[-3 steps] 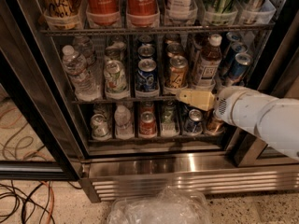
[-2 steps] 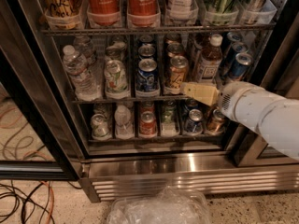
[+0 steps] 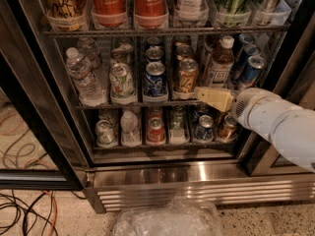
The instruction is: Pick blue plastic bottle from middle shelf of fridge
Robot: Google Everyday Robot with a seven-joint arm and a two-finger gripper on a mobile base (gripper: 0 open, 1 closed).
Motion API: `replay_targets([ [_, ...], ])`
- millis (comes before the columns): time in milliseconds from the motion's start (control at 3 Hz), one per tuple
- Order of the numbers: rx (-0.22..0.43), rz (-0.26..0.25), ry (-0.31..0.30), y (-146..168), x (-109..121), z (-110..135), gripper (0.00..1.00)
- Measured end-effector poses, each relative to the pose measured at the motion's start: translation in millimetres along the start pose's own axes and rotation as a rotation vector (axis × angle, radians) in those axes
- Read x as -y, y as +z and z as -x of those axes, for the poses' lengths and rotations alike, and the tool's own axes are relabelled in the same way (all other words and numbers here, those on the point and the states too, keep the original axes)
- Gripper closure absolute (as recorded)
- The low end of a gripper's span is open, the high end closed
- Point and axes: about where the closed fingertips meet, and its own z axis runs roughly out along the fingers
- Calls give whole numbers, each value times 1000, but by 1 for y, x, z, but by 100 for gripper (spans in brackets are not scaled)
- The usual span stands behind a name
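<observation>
The blue plastic bottle [image 3: 219, 63], with amber drink, a white cap and a white label, stands upright at the right of the middle shelf [image 3: 128, 104] in the fridge [image 3: 197, 173]. Blue cans [image 3: 251, 68] stand to its right and a gold can [image 3: 187, 77] to its left. My gripper [image 3: 212, 99], tan at the tip on a white arm [image 3: 275, 122], comes in from the right. It sits at the shelf's front edge, just below and in front of the bottle's base. It holds nothing.
Clear water bottles [image 3: 83, 75] stand at the shelf's left. Red Coca-Cola cans and other cans [image 3: 128, 4] fill the rack above and short cans [image 3: 155, 129] the rack below. A black door frame [image 3: 34, 146] stands left, cables [image 3: 24, 205] lie on the floor, and crumpled clear plastic [image 3: 167, 220] lies below.
My gripper has moved to the right and slightly up along the shelf's front edge, closer to the blue plastic bottle's base. The bottles and cans have not moved.
</observation>
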Motion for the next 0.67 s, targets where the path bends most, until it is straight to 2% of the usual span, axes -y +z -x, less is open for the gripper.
replay_targets([
  [333, 58, -62, 29, 14, 21, 3, 0],
  [667, 58, -62, 29, 14, 21, 3, 0],
])
